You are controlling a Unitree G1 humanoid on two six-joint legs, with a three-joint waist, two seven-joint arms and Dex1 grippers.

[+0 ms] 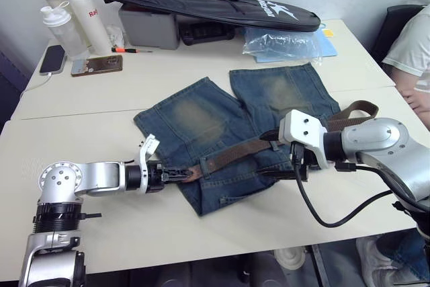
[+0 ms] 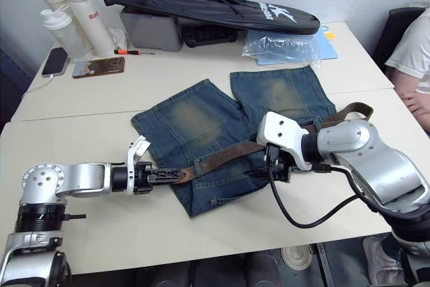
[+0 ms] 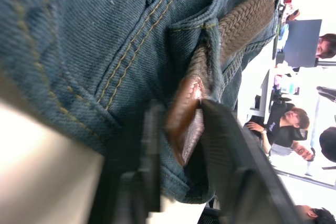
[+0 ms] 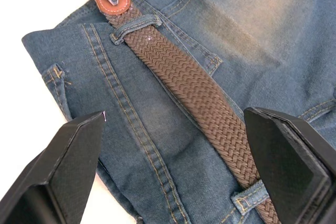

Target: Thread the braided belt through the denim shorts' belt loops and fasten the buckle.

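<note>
**Threading: tip drawn through waistband loop**

The shorts (image 1: 228,126) are laid flat on the tabletop (image 1: 201,72), waistband toward the robot. The belt (image 4: 184,85) is run along the waistband, under one loop (image 4: 137,24) near its tan tip (image 4: 111,3) and under a second loop (image 4: 251,199) further along; its remaining length trails past the shorts on the robot's right. The buckle cannot be made out.

The left claw (image 1: 180,175) is pinched on the tan tip just past the first loop. The right claw (image 4: 173,166) is spread wide above the belt, holding nothing.

Recommended procedure: the tip should be pulled flat along the waistband, not lifted, so the loop is not bunched. The denim should be pressed down by the right claw to prevent dragging.
</note>
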